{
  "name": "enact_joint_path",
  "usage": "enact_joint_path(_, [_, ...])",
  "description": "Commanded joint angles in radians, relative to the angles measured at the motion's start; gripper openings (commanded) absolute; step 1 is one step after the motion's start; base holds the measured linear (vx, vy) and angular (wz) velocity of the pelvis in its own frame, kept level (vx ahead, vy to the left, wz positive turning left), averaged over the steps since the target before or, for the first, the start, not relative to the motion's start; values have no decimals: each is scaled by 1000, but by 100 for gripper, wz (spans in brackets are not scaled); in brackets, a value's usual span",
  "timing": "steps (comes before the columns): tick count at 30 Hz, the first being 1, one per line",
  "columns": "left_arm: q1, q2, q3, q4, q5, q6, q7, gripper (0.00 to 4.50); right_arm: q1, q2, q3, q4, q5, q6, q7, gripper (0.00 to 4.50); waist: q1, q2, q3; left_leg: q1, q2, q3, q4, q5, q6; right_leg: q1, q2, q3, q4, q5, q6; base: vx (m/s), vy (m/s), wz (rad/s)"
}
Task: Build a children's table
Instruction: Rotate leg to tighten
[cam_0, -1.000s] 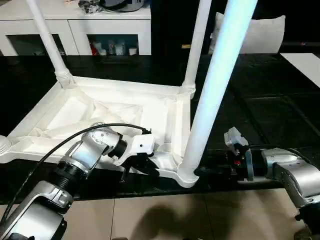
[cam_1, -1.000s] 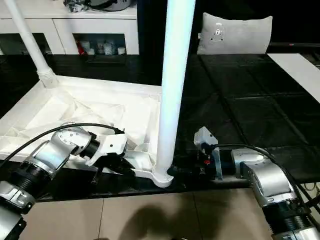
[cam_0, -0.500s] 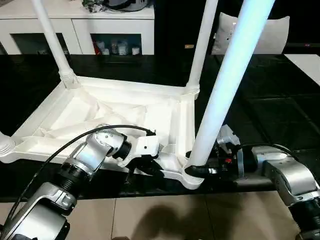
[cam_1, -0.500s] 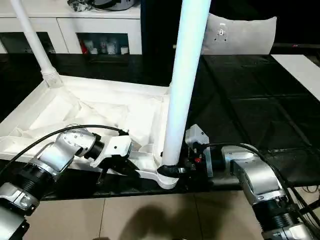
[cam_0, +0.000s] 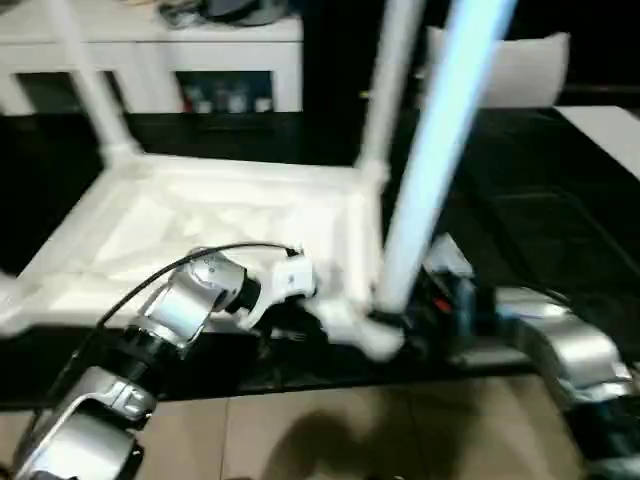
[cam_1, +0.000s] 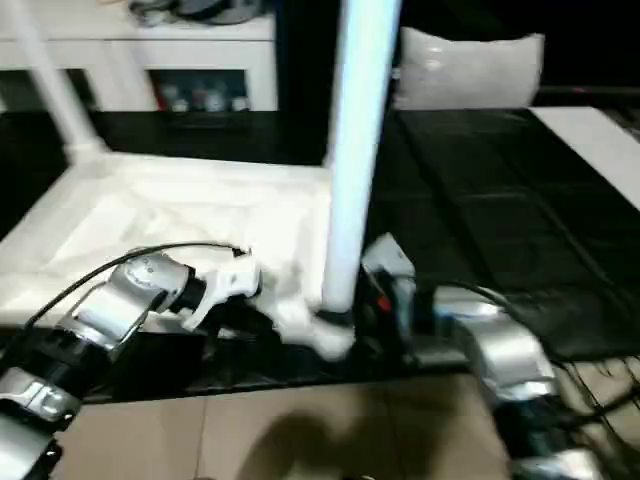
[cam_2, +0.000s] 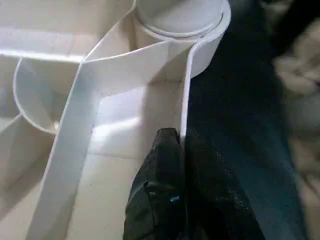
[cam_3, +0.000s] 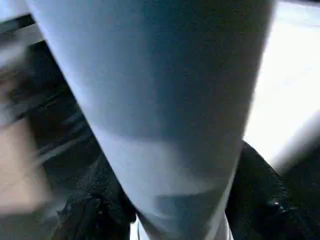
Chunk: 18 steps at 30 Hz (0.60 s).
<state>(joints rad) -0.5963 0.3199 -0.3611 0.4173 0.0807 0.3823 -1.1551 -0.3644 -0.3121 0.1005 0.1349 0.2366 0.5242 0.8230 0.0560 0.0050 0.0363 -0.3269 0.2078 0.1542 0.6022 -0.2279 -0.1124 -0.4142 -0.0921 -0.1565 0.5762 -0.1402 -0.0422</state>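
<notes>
Pinching the thin near rim of the white plastic ribbed tabletop (cam_2: 125, 65), the left hand (cam_2: 181, 150) has its two black fingers closed on the wall just beside the round corner socket (cam_2: 180, 25); the right hand (cam_3: 175, 210) wraps the base of the long white tapered leg (cam_0: 430, 170) standing in that socket; the tabletop lies upside down on the black surface (cam_1: 500, 200).

White tabletop (cam_0: 200, 215) w/ white legs (cam_0: 440, 150); black pincer fingers (cam_2: 165, 190); black work table (cam_0: 540, 200).
</notes>
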Motion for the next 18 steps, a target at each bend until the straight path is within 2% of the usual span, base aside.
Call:
enact_joint_path(1, [7, -84, 8, -53, -38, 72, 80, 0, -42, 76, -13, 50, -7, 55, -160, 201, 4, -9, -58, -23, 1, 6, -64, -123, 29, 75, -55, 38, -99, -511, -2, 0, 0, 0])
enact_joint_path(3, [3, -117, 28, -55, -36, 98, 143, 0, -61, 118, -36, 74, -12, 68, -240, 201, -16, -11, -60, -26, -5, 5, -60, -128, 47, 73, -51, 35, -103, -512, 1, 0, 0, 0])
enact_joint_path(5, [-5, -150, 47, -47, -30, 116, 207, 0, -71, 140, -46, 92, -22, 36, -280, 201, -19, -9, -61, -26, -4, 6, -59, -118, 64, 71, -52, 36, -103, -500, -1, 0, 0, 0])
enact_joint_path(7, [-11, -179, 62, -44, -23, 136, 261, 0, -76, 159, -54, 101, -28, 16, -301, 255, -17, -8, -63, -25, -3, 8, -58, -103, 77, 69, -51, 38, -101, -471, -14, 0, 0, 0])
enact_joint_path(8, [-17, -199, 70, -39, -12, 141, 300, 0, -78, 177, -68, 104, -26, -11, -312, 268, -13, -7, -66, -30, 2, 6, -61, -74, 89, 74, -51, 43, -90, -420, -34, 0, 0, 0])
enact_joint_path(9, [-18, -203, 70, -39, -11, 141, 305, 0, -78, 180, -71, 103, -24, -9, -313, 268, -13, -7, -66, -30, 2, 6, -61, -74, 89, 74, -51, 43, -90, -420, -34, 0, 0, 0])
enact_joint_path(10, [-21, -213, 71, -41, -7, 149, 326, 0, -79, 191, -81, 99, -19, -1, -323, 288, -12, -7, -68, -31, 8, 2, -63, -51, 96, 76, -52, 46, -80, -361, -58, 0, 0, 0])
enact_joint_path(12, [-23, -216, 63, -41, -3, 136, 329, 0, -73, 182, -73, 89, -25, -10, -312, 303, -8, -6, -71, -31, 11, 1, -62, -15, 106, 77, -52, 51, -66, -288, -87, 0, 0, 0])
enact_joint_path(14, [-23, -211, 54, -41, -4, 124, 320, 0, -66, 174, -69, 81, -26, -17, -299, 317, -6, -6, -71, -31, 12, 2, -61, 0, 116, 78, -54, 54, -61, -250, -110, 0, 0, 0])
enact_joint_path(15, [-21, -201, 45, -40, -1, 105, 307, 0, -61, 165, -69, 76, -23, -21, -286, 325, -5, -2, -69, -30, 13, 2, -62, -5, 120, 79, -55, 55, -61, -247, -118, 0, 0, 0])
enact_joint_path(18, [-13, -162, 20, -36, -1, 48, 254, 0, -41, 112, -53, 59, -12, -52, -196, 360, -3, -1, -67, -28, 13, 5, -62, -35, 121, 79, -56, 58, -65, -267, -117, 0, 0, 0])
